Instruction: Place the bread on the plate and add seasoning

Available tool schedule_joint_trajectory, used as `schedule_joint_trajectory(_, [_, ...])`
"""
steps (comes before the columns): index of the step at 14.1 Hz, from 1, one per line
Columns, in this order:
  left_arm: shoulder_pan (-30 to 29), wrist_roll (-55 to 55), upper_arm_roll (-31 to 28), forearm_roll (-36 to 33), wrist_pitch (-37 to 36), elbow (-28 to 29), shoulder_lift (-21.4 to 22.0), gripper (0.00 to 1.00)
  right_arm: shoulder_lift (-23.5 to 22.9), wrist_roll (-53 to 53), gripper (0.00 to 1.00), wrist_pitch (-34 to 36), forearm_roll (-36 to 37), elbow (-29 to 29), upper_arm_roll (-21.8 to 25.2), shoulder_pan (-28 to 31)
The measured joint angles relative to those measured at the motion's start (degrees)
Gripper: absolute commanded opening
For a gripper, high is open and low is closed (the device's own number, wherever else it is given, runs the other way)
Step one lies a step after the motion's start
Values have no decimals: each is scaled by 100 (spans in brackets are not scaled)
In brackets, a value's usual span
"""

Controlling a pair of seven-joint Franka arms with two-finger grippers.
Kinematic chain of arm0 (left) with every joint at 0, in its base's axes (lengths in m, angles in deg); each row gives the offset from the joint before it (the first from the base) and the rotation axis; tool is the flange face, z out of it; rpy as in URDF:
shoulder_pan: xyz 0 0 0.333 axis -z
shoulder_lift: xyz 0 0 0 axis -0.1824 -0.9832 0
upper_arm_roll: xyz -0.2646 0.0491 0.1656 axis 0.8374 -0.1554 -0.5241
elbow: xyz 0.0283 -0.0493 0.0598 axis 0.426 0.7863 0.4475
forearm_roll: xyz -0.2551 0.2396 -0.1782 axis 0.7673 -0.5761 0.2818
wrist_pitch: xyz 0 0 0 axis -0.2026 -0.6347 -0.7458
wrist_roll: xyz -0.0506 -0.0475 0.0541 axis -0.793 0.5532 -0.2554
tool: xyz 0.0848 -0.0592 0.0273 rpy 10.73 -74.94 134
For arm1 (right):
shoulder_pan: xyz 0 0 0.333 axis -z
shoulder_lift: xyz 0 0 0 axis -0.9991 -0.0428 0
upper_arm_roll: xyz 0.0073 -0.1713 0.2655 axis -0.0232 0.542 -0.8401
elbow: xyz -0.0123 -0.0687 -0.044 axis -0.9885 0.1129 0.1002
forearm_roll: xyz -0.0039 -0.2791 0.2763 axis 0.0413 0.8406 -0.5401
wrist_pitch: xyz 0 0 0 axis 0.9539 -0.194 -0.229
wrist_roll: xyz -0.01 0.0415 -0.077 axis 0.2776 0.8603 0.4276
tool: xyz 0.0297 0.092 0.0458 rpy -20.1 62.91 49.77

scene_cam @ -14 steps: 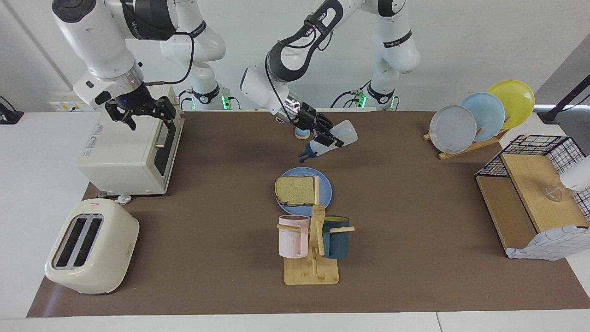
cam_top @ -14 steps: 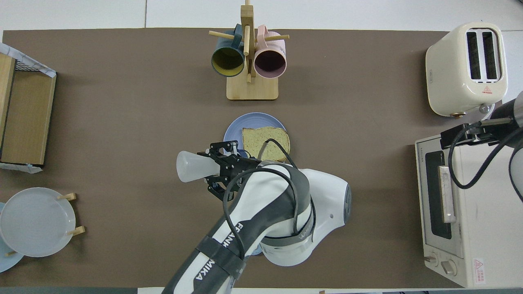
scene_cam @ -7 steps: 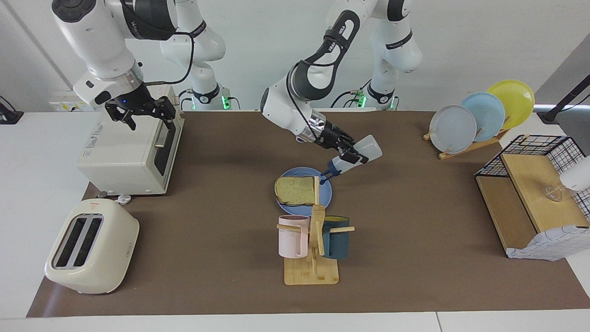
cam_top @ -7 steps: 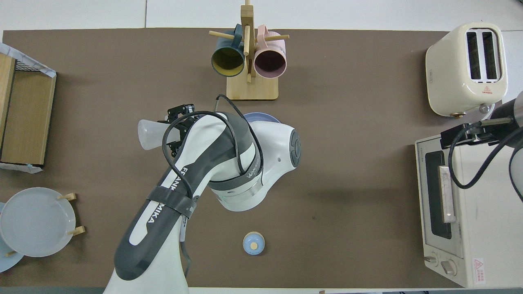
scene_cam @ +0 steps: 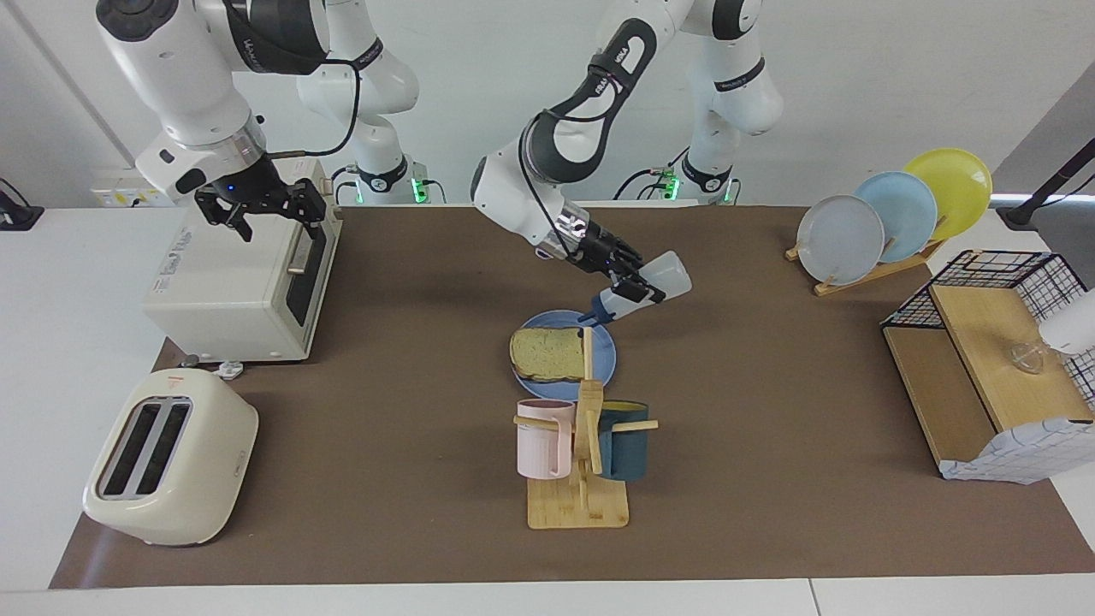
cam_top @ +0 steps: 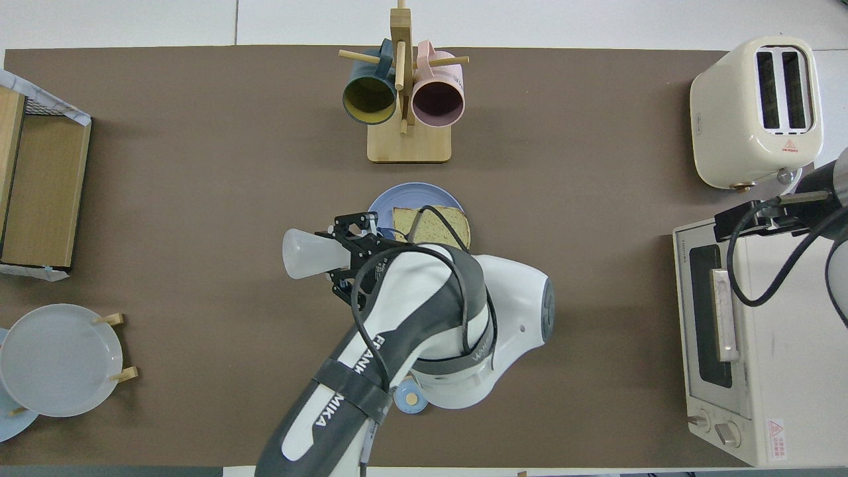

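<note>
The bread [scene_cam: 547,353] [cam_top: 437,225] lies flat on the blue plate [scene_cam: 607,359] [cam_top: 411,195] in the middle of the table. My left gripper [scene_cam: 629,282] [cam_top: 348,255] is shut on the seasoning [scene_cam: 654,275] [cam_top: 308,254], a white bottle tilted with its dark cap [scene_cam: 597,313] pointing down at the plate's rim, on the side nearer the robots. The cap hangs just above the plate, clear of the bread. My right gripper [scene_cam: 261,205] [cam_top: 762,218] waits open over the toaster oven, holding nothing.
A mug rack [scene_cam: 582,445] with a pink and a dark mug stands just past the plate. The toaster oven [scene_cam: 239,282] and toaster [scene_cam: 167,453] fill the right arm's end. Upright plates [scene_cam: 890,214] and a wire basket [scene_cam: 984,359] stand at the left arm's end. A small bell [cam_top: 411,399] sits partly under the left arm.
The left gripper swung the tilted bottle out toward the mug rack, then back; its cap now hangs at the plate's rim. The right arm has not moved.
</note>
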Motion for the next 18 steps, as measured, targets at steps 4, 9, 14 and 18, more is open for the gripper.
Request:
schedule_joint_trajectory(4, [596,34,2,193,-318,-59,0,0,0,0,100,0,0,0,0,0])
schedule_joint_trajectory(9, [194,36,-86,188,-218,-60,-1,0,0,0,100,0,0,1,0,0])
schedule_joint_trajectory(14, [-740,30,-113,-2,349,27,-43,0,0,0,100,0,0,1,0,0])
schedule_joint_trajectory(18, [-1341,200,-120,-18,780,44,-82,0,0,0,100,0,0,2,0,0])
